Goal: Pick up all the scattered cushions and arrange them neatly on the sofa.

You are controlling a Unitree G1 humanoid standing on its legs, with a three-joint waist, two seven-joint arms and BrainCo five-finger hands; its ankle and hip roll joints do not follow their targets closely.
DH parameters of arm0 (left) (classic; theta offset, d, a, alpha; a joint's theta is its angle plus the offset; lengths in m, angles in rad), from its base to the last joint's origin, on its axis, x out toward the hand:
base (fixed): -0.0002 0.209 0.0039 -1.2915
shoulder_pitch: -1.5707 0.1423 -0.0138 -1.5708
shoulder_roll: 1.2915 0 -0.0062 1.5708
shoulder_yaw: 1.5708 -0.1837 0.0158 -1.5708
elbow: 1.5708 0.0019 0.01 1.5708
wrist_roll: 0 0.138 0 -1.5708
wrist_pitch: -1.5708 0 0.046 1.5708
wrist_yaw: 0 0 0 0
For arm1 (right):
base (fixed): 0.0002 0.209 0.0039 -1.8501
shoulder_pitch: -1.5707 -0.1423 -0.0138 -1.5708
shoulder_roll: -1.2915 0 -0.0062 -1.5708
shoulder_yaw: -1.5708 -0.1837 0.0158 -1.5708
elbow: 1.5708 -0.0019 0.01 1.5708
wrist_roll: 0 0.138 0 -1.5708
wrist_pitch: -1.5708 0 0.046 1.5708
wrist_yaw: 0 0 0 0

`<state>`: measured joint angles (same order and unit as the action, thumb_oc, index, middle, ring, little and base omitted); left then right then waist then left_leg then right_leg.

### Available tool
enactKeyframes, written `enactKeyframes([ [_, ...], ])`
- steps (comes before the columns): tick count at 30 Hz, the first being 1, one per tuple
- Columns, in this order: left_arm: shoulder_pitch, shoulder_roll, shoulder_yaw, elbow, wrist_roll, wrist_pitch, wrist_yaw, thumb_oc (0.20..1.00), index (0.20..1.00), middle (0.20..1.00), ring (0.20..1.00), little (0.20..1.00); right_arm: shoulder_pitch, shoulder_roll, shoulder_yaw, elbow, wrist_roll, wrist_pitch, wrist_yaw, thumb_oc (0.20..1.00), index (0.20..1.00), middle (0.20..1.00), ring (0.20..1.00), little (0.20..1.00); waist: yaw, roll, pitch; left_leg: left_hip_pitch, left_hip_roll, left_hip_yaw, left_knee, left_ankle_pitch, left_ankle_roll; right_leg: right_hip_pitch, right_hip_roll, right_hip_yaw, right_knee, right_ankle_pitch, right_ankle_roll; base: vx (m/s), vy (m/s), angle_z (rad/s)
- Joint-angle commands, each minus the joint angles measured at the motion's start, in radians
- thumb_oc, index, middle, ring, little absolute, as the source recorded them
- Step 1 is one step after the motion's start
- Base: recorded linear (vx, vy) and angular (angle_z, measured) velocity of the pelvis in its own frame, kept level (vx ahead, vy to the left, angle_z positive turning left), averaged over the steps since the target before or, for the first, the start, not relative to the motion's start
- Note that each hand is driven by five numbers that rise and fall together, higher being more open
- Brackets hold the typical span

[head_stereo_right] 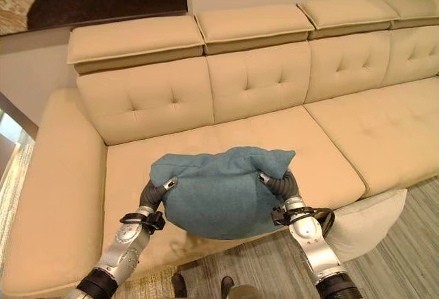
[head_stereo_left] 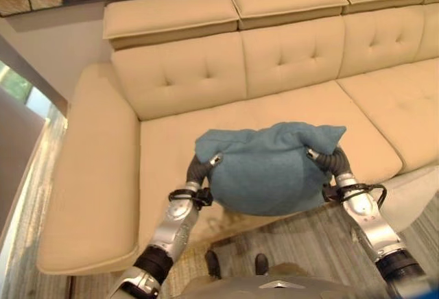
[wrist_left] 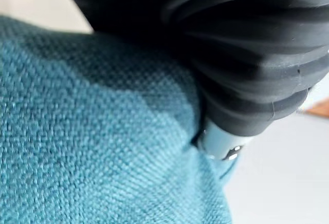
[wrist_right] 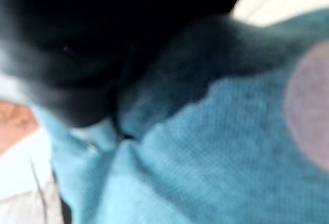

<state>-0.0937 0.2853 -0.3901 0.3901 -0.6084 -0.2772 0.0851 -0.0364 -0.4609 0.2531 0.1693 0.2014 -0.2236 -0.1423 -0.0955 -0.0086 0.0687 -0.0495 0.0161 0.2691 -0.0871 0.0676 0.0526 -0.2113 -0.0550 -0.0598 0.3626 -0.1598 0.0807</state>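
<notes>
Cushion (head_stereo_left: 267, 175), blue, is carried between both hands in front of the robot, hanging over the front edge of the beige sofa (head_stereo_left: 274, 66) seat, not yet resting on it. Left hand (head_stereo_left: 214, 160) and right hand (head_stereo_left: 314, 153) are pushed into the cushion's two upper corners; fabric bunches over both, a silver fingertip of each shows on the near face, but I can't tell whether either is clamped on cloth or just pressing inward. The wrist views show mostly the ribbed cover and a silver fingertip against blue weave. Main risk: if the hold is squeeze only, any spread of the arms during the reach forward drops the cushion onto the floor strip between robot and sofa. Second risk: uneven release, where one corner lets go first and the cushion swings and lands skewed or slides off the seat edge. Third: the bulk sags low, so its bottom could catch the seat lip on the way in and roll back toward the robot. A pale cushion (head_stereo_right: 367, 227) sits on the floor by the sofa's front at the robot's right, still to collect; a step that way could kick it.
</notes>
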Motion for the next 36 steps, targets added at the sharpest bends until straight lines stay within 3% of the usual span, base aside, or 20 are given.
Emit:
enactKeyframes([
  [1,-0.007,0.004,0.018,-0.151,0.014,-0.075,-0.068,0.200,0.200,0.200,0.200,0.200,-0.068,0.080,0.015,-0.091,0.016,-0.088,0.040,0.200,0.200,0.200,0.200,0.200,0.022,-0.047,-0.038,-0.024,0.011,0.014,0.116,-0.097,-0.041,0.064,-0.118,0.023,-0.106,0.200,0.082,0.22,0.120,-0.44],
  [5,0.010,0.005,0.030,-0.149,0.018,-0.075,-0.083,0.200,0.200,0.200,0.200,0.200,-0.053,0.075,0.003,-0.092,0.021,-0.090,0.046,0.200,0.200,0.200,0.200,0.200,0.012,-0.043,-0.042,0.004,-0.004,0.001,0.084,-0.103,-0.044,0.048,-0.093,0.030,-0.208,0.190,0.081,0.15,0.014,0.07],
  [8,0.003,0.003,0.039,-0.142,0.022,-0.071,-0.087,0.200,0.200,0.200,0.200,0.200,-0.045,0.077,-0.003,-0.090,0.021,-0.088,0.045,0.200,0.200,0.200,0.200,0.200,0.000,-0.048,-0.032,0.042,-0.018,-0.024,0.068,-0.121,-0.049,0.022,-0.087,0.019,-0.311,0.218,0.091,0.16,-0.070,0.19],
  [13,0.005,0.002,0.041,-0.143,0.041,-0.075,-0.082,0.200,0.200,0.200,0.200,0.200,-0.032,0.081,-0.006,-0.104,0.017,-0.090,0.051,0.200,0.200,0.200,0.200,0.200,0.003,-0.053,-0.033,0.056,-0.016,-0.032,0.064,-0.128,-0.053,0.029,-0.080,0.026,-0.301,0.220,0.086,0.09,-0.101,0.18],
  [19,-0.059,-0.002,0.049,-0.178,0.057,-0.096,-0.043,0.200,0.200,0.200,0.200,0.200,-0.066,0.054,-0.007,-0.141,0.008,-0.102,0.037,0.200,0.200,0.200,0.200,0.200,0.009,-0.055,-0.053,0.041,0.009,-0.045,0.069,-0.128,-0.081,0.063,-0.063,-0.021,-0.350,0.200,0.065,0.08,-0.162,0.15],
  [24,-0.212,-0.006,0.036,-0.185,0.073,-0.117,0.041,0.200,0.200,0.200,0.200,0.200,-0.233,0.031,0.027,-0.155,0.012,-0.108,-0.017,0.200,0.200,0.200,0.200,0.200,0.015,-0.050,-0.058,0.025,0.038,-0.054,0.067,-0.119,-0.104,0.074,-0.046,-0.053,-0.375,0.183,0.048,0.03,-0.117,0.16],
  [29,-0.439,-0.026,0.015,-0.117,0.077,-0.142,0.162,0.200,0.200,0.200,0.200,0.200,-0.488,0.054,0.097,-0.080,0.042,-0.112,-0.094,0.200,0.200,0.200,0.200,0.200,0.027,-0.048,-0.010,-0.030,0.053,-0.071,0.066,-0.102,-0.113,0.035,-0.037,-0.065,-0.377,0.179,0.036,-0.09,-0.090,0.17],
  [36,-0.811,-0.008,-0.013,0.067,0.033,-0.178,0.249,0.200,0.200,0.200,0.200,0.200,-0.879,0.061,0.159,0.126,0.071,-0.133,-0.193,0.200,0.200,0.200,0.200,0.200,0.039,-0.022,0.048,-0.196,0.055,-0.110,0.062,-0.051,-0.117,-0.146,-0.040,-0.056,-0.330,0.199,0.030,-0.13,-0.024,0.13],
])
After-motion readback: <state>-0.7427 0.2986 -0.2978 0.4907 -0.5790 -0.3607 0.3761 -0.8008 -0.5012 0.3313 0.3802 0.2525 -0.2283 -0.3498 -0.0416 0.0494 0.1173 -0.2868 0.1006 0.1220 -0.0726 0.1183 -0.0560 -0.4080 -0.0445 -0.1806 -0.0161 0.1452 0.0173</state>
